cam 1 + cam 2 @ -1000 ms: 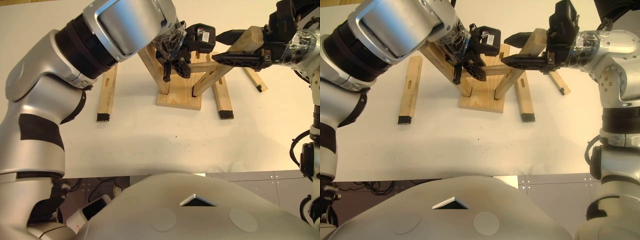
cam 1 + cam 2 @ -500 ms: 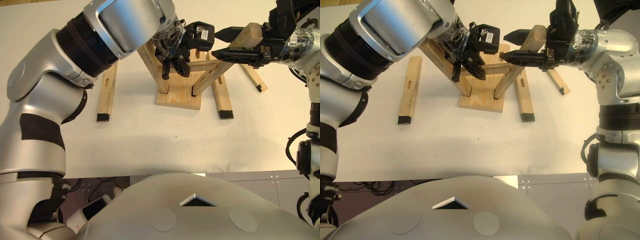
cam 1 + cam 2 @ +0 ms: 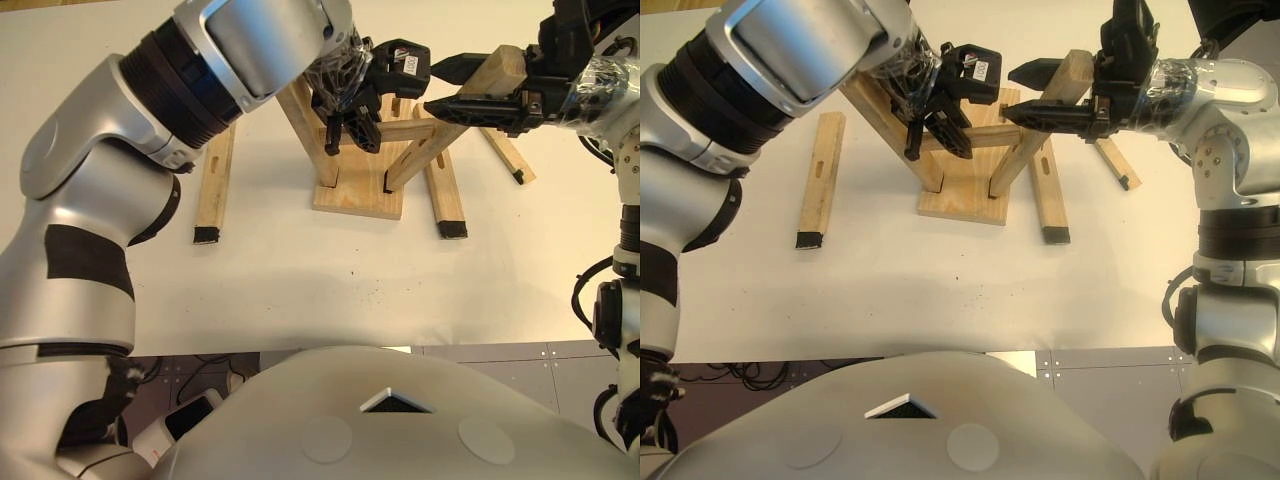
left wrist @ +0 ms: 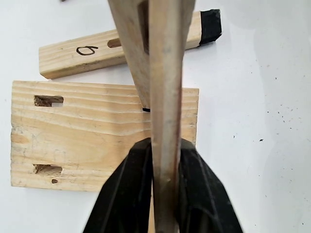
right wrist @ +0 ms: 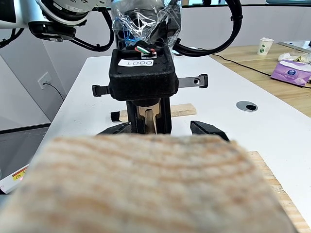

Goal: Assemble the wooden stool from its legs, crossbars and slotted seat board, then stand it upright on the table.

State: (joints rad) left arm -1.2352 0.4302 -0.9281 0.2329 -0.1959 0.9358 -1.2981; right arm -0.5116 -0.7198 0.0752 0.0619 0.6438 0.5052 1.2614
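Handwritten 6 or 9 on loose leg [image 4: 63, 56]; label [image 5: 139, 63] 0001 on left pincer [image 3: 350, 145].

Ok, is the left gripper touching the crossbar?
Touching. In the left wrist view, the left gripper has both fingers pressed against the crossbar, no gap.

The arms [image 3: 90, 180] are silver-grey with black joint rings, film-wrapped wrists and a black, white-labelled left end effector [image 3: 350, 140].

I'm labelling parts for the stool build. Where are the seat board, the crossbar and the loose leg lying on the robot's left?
seat board [image 3: 360, 200], left eye view, bare front part.
crossbar [image 4: 165, 87], left wrist view, middle of its face.
loose leg [image 3: 212, 195], left eye view, mid-length.
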